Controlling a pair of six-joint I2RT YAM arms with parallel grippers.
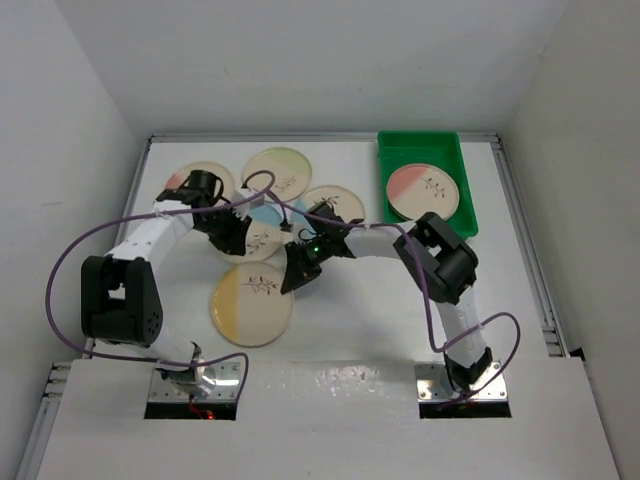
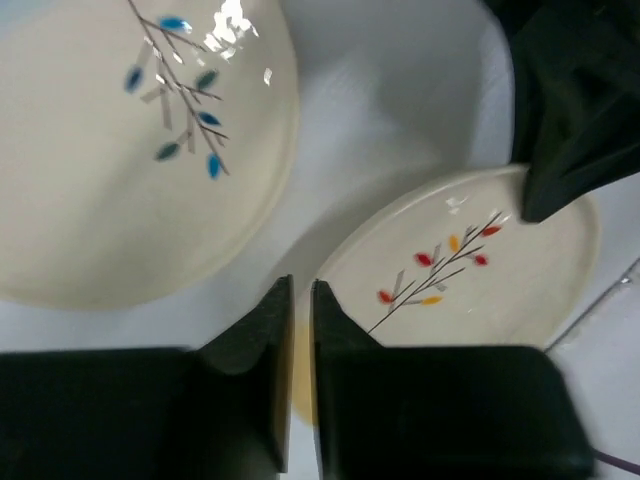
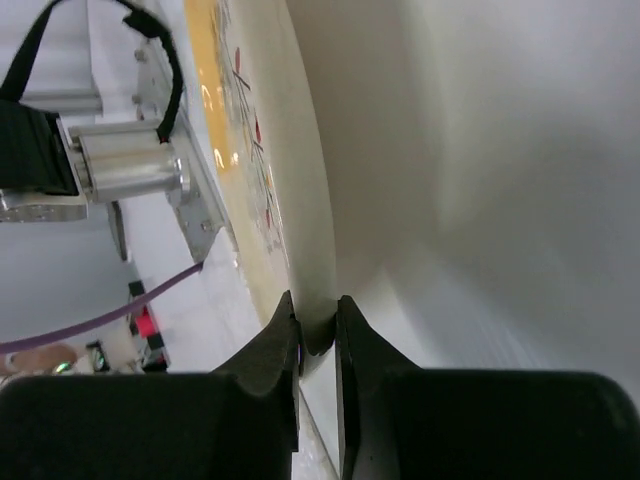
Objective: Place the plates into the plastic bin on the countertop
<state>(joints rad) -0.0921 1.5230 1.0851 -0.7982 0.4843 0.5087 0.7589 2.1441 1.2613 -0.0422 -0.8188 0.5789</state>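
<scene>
- Hovering over the loose plates (image 1: 278, 168), the left pincer (image 2: 300, 292) is almost pressed together, holding nothing.
- The yellow plate (image 1: 245, 305) is on the counter (image 1: 350, 320), well apart from the green bin (image 1: 420, 150).
- The right pincer (image 3: 318, 310) pinches its rim, likely to lift it.
- The green bin already holds a pink plate (image 1: 430, 188).

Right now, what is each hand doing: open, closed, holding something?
Left hand: nearly closed; holding nothing.
Right hand: closed on the rim of the yellow plate.
</scene>
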